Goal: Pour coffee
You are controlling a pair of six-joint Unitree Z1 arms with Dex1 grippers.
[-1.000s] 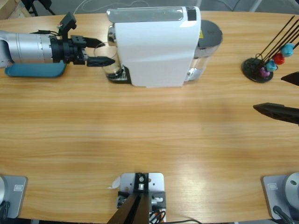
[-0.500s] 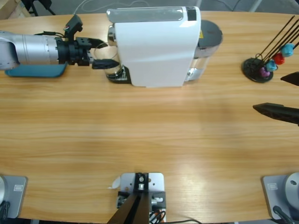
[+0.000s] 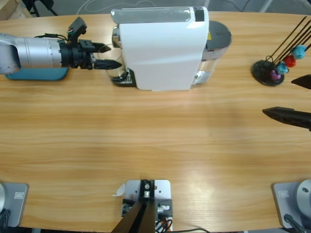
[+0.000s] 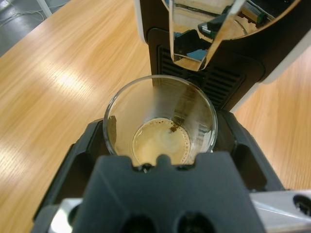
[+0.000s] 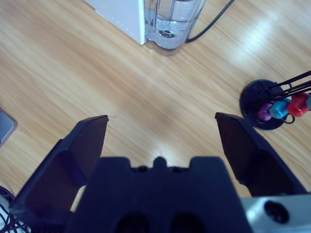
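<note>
A clear glass (image 4: 116, 116) stands on the drip tray under the chrome spout (image 4: 199, 43) of the white coffee machine (image 3: 160, 48). Tan coffee (image 4: 160, 143) with a dark speck fills its bottom. My left gripper (image 4: 160, 128) is closing, one black jaw on each side of the glass, close to its walls. In the high view the left gripper (image 3: 108, 56) reaches in from the left to the glass (image 3: 116, 72) at the machine's left end. My right gripper (image 3: 279, 97) hangs open at the table's right edge over bare wood, and the right wrist view shows the right gripper (image 5: 160, 121) with nothing between its jaws.
A blue tray (image 3: 36, 74) lies under the left arm at the back left. The machine's clear water tank (image 5: 170, 24) and a black cable sit behind it. A black capsule stand (image 3: 269, 70) with coloured capsules (image 5: 282, 108) stands at the back right.
The left gripper has barely moved, and its jaws are now closing on the glass. The right gripper has stayed put.
</note>
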